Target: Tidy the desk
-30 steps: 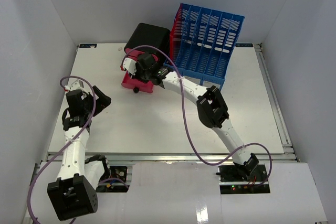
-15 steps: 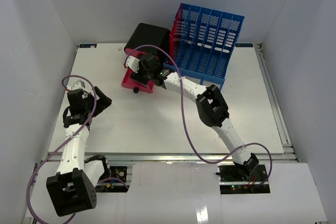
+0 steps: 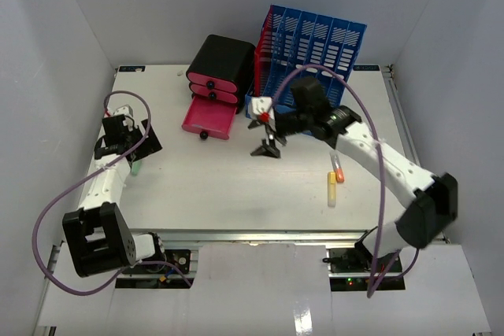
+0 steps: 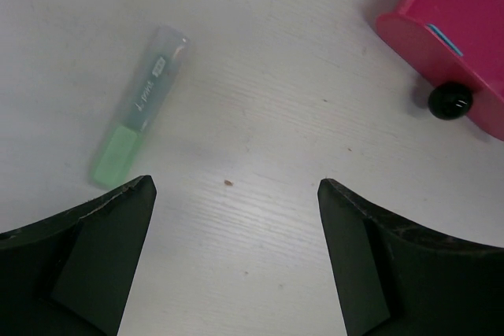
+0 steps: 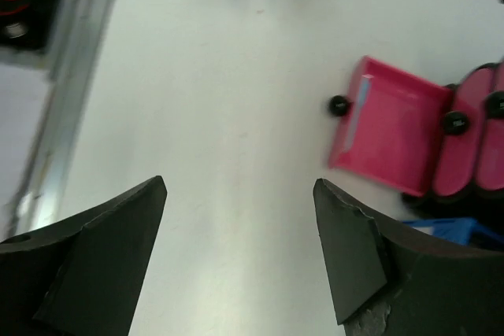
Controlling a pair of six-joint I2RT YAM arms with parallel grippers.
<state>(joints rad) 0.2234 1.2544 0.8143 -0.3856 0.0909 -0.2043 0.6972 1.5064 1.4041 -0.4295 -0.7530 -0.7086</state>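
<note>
While the desk is lying flat and white beneath both arms, the left gripper is hanging over its nine o'clock side with fingers spread wide and nothing between them. The green highlighter is lying flat at about ten o'clock from that gap, apart from both fingers.

The step in hand is looking like a pick of this highlighter. The gripper is needing to shift toward ten o'clock and turn so its fingers are straddling the barrel across its width. It should then be coming down at mid-length, so the pen is not tipping.

The open pink drawer, toward the desk's eleven o'clock, is seeming the likely home. The right gripper, also spread and empty, is hovering at the drawer's three o'clock and could be crowding a delivery. A blue file rack is standing at one o'clock. A yellow highlighter and an orange-tipped pen are lying at four o'clock.
</note>
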